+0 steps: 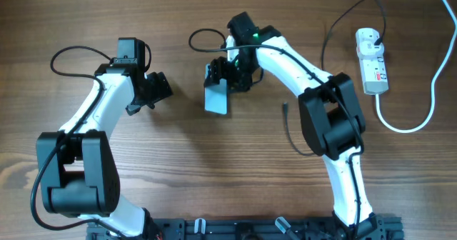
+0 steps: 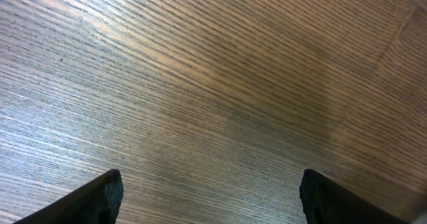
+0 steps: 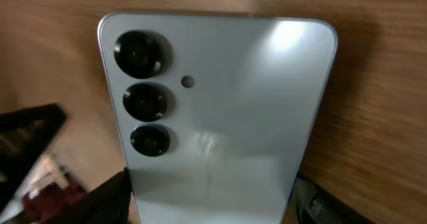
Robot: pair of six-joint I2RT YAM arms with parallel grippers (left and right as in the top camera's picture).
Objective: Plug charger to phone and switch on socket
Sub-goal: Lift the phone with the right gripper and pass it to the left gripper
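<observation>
Right tool (image 3: 210,207) clamps the phone (image 3: 227,104), lenses facing its camera; left tool (image 2: 210,191) spread wide above the table (image 2: 200,64)

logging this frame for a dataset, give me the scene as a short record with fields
phone: back facing the right wrist camera, three lenses showing
right fingers: either side of the phone's lower end, apparently gripping it
left fingers: spread open over bare table, holding nothing
charger: connector tip loose on the table, apart from the phone
socket: far right side, black cable runs to it; switch state unreadable
</observation>
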